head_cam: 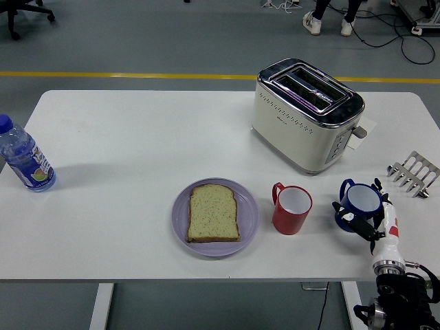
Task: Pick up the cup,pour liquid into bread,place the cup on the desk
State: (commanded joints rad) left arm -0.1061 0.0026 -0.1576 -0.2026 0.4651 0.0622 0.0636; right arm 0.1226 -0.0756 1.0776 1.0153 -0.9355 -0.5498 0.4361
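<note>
Two cups on the white table (137, 137): red cup (291, 209) beside the purple plate (249, 218) with one bread slice (214, 213), blue cup (359, 203) farther right. Right hand (371, 216) curled around the blue cup, seemingly gripping. Also one toaster (306, 113), one water bottle (24, 157), one toast rack (413, 173).
</note>
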